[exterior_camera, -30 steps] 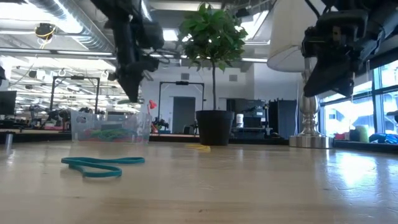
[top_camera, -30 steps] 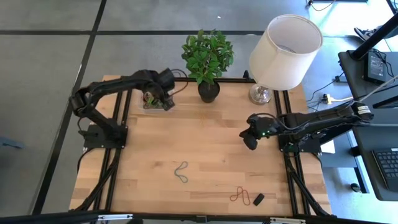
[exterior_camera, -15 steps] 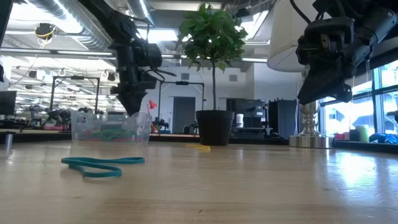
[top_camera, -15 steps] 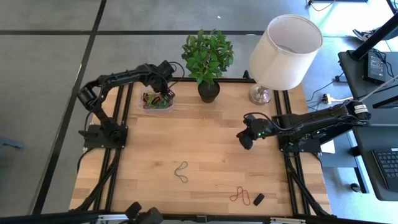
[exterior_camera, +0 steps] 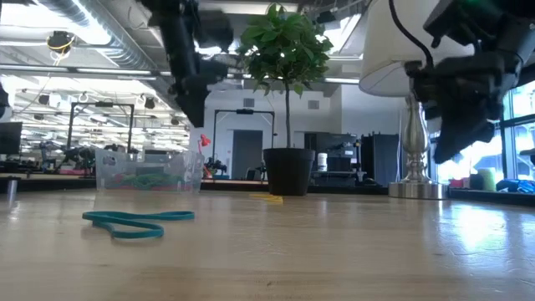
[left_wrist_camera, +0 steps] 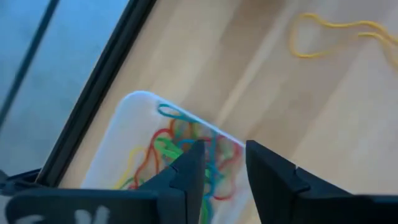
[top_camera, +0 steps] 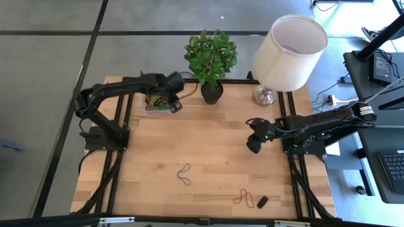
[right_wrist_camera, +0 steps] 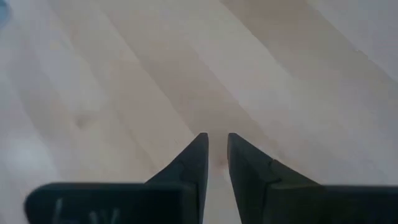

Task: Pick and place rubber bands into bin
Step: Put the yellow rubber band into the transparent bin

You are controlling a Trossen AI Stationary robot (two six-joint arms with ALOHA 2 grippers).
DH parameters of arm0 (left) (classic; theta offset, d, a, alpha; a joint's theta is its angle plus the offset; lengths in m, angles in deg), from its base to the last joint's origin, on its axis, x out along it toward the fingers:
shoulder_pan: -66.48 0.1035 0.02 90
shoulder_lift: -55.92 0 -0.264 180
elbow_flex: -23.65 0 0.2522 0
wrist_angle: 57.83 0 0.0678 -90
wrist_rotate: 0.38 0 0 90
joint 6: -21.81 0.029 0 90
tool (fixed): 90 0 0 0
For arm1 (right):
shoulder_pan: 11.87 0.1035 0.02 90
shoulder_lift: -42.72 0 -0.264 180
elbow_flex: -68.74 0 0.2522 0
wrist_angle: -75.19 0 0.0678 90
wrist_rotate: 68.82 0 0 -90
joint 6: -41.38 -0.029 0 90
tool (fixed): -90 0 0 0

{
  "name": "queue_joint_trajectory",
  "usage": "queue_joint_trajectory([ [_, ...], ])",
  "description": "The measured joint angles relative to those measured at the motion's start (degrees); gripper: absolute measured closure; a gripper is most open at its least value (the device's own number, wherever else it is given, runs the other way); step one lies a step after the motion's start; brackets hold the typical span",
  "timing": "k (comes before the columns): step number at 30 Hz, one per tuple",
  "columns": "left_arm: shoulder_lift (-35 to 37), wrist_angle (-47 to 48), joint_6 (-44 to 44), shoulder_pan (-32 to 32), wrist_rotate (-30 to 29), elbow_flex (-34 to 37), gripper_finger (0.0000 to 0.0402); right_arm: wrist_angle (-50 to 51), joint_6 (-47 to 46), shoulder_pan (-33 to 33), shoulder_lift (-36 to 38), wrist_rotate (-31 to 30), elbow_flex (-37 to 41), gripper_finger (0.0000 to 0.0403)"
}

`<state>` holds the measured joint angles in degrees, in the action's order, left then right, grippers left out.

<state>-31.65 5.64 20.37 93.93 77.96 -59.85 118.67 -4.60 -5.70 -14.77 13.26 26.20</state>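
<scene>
On the table (top_camera: 214, 170), the clear bin (left_wrist_camera: 134, 134) holds tangled multicoloured rubber bands (left_wrist_camera: 186, 155).

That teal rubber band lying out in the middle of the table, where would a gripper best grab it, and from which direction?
Probably straight down from above, since the teal rubber band lies flat on the table. Pinch at the narrow waist of its figure-eight, where the two strands cross close together, so both fingers close on rubber instead of an open loop.
</scene>
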Motion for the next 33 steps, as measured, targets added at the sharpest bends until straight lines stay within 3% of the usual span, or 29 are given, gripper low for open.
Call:
queue_joint_trajectory([
  [9, -0.8, -1.9, -14.0, -17.9, -3.6, -2.4, 0.0321, 4.9, 10.0, 0.0, 0.0, 0.0, 0.0, 0.0339],
  [14, -5.1, -8.3, -30.8, -25.1, -9.1, -4.3, 0.0318, 5.0, 15.0, 0.0, 0.0, 0.1, 0.0, 0.0339],
  [20, -14.8, -8.5, -46.2, -27.5, -10.9, -10.6, 0.0296, 5.1, 21.1, 0.0, 0.0, 0.5, 0.0, 0.0339],
  [27, -27.5, -9.9, -52.4, -27.4, -10.1, -17.5, 0.0266, 5.1, 26.0, 0.0, 0.0, 3.4, 0.0, 0.0339],
  [33, -33.8, -15.7, -56.8, -26.2, -13.2, -18.0, 0.0237, 5.1, 27.0, 0.0, 0.0, 6.9, 0.0, 0.0339],
])
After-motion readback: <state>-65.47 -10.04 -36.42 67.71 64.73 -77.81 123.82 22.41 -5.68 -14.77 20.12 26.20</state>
